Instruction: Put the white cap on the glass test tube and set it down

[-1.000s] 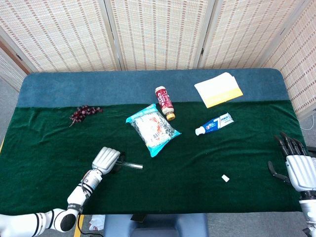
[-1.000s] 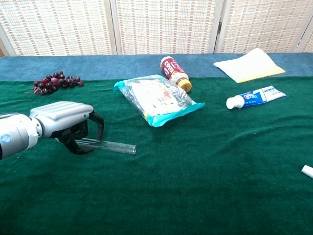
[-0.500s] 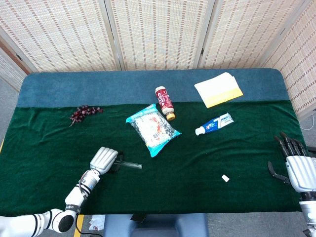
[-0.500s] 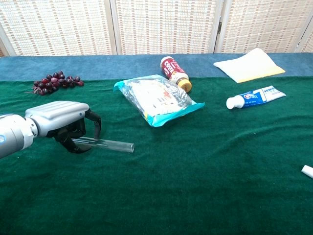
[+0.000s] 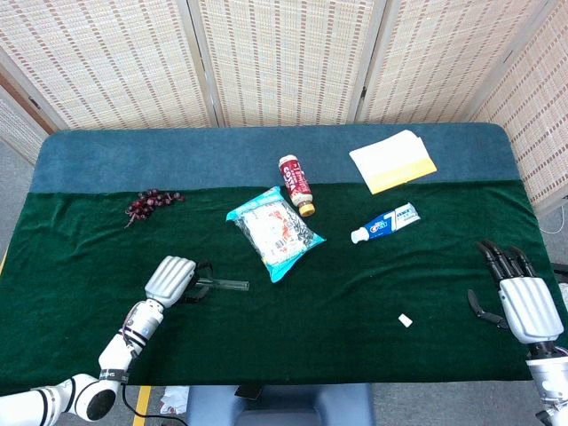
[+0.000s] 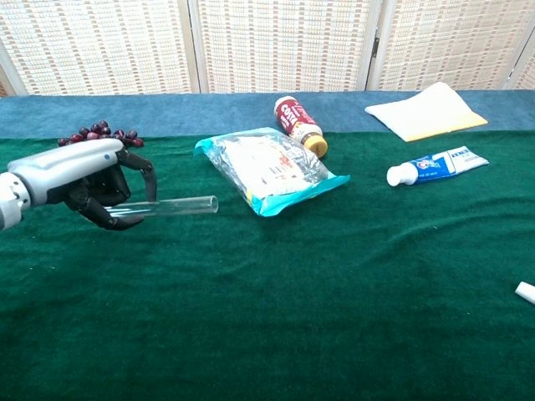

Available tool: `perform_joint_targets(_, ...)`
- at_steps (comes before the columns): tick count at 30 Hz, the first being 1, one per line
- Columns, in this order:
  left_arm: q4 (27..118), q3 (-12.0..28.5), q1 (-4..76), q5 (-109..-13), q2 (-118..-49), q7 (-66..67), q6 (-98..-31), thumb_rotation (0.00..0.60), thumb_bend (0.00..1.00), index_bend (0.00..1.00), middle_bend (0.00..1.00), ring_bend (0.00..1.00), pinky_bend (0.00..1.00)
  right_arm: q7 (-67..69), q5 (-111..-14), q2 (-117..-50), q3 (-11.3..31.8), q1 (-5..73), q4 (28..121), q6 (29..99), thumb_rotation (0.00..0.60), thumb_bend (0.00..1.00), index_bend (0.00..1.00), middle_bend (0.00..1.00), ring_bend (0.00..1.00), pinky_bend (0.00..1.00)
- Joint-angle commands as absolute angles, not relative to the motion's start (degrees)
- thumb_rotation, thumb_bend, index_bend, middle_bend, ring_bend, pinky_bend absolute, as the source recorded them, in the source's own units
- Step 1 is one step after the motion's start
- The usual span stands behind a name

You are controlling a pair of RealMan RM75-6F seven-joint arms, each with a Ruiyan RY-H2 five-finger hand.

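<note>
My left hand [image 5: 172, 279] [image 6: 86, 180] grips a clear glass test tube [image 6: 177, 205] [image 5: 224, 285], which lies level above the green cloth with its open end pointing right. The small white cap [image 5: 405, 320] [image 6: 525, 291] lies on the cloth at the right, apart from both hands. Just right of the cap, my right hand [image 5: 522, 303] hovers with its fingers spread and nothing in it; the chest view does not show this hand.
A snack packet [image 5: 274, 231], a red bottle [image 5: 295, 185] and a toothpaste tube [image 5: 385, 222] lie mid-table. Grapes [image 5: 151, 203] sit at the back left and a yellow-white cloth [image 5: 393, 161] at the back right.
My left hand has lifted the test tube off the cloth and drawn it left. My right hand has shifted a little to the left, towards the cap.
</note>
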State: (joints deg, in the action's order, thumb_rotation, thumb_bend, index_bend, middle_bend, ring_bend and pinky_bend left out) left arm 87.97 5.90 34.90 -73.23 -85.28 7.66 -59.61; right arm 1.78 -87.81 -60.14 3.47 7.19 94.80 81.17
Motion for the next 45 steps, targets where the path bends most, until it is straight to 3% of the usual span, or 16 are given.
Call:
perform_joint_targets(1,89.2,5.9,34.5,-73.8,-84.2,7.4,-60.2,0.600,0.53,0.70,1.00,1.00,1.00,0.9,-88.3,-60.5,3.3,7.9,95.1,80.4,0.412,0.53,0.00,0.14,0.18,0.10)
perform_joint_targets(4,90.3,5.8,34.1,-74.0,-83.2,7.7,-60.6,0.600,0.53,0.70,1.00,1.00,1.00,-0.3,-88.8,-61.3,3.2,8.5,95.1,79.8,0.412,0.53,0.02,0.22,0.25,0.19)
perform_joint_targets(5,90.8,5.8,34.0,-74.0,-82.8,7.8,-60.7,0.600,0.53,0.70,1.00,1.00,1.00,-1.2,-89.1,-61.7,3.1,8.8,94.9,79.5,0.413,0.53,0.05,0.27,0.31,0.26)
perform_joint_targets(7,91.5,5.7,33.8,-74.0,-82.2,8.1,-60.8,0.600,0.53,0.70,1.00,1.00,1.00,-3.3,-90.0,-62.5,2.9,9.5,94.1,79.0,0.417,0.52,0.10,0.38,0.46,0.44)
perform_joint_targets(9,92.0,5.6,33.7,-74.1,-81.8,8.2,-60.9,0.600,0.52,0.70,1.00,1.00,1.00,-4.8,-90.3,-63.4,2.6,10.1,93.6,78.0,0.419,0.49,0.16,0.54,0.68,0.70)
perform_joint_targets(12,92.6,5.6,33.4,-74.3,-81.5,8.3,-61.3,0.600,0.53,0.71,1.00,1.00,1.00,-6.8,-90.2,-64.6,1.9,11.5,92.6,74.8,0.421,0.43,0.23,0.72,0.89,0.89)
perform_joint_targets(17,93.3,5.4,33.2,-74.2,-81.2,8.8,-61.3,0.600,0.52,0.71,1.00,1.00,1.00,-10.9,-89.1,-67.2,0.9,13.4,90.0,70.2,0.420,0.27,0.24,0.82,0.99,0.96)
perform_joint_targets(21,93.7,5.3,33.1,-73.9,-81.1,9.1,-61.1,0.600,0.52,0.71,1.00,1.00,1.00,-13.1,-88.2,-69.8,0.3,13.7,87.4,68.7,0.419,0.19,0.22,0.85,1.00,0.98)
perform_joint_targets(27,94.1,5.1,32.9,-73.4,-81.0,9.8,-60.8,0.600,0.52,0.71,1.00,1.00,1.00,-13.9,-87.0,-73.6,-0.5,13.5,83.2,68.0,0.418,0.15,0.14,0.87,1.00,0.99)
perform_joint_targets(45,93.8,5.2,32.6,-72.9,-81.2,9.5,-60.6,0.600,0.52,0.71,1.00,1.00,1.00,-12.5,-86.8,-78.8,-0.1,16.4,78.0,65.5,0.417,0.15,0.13,0.87,1.00,0.99)
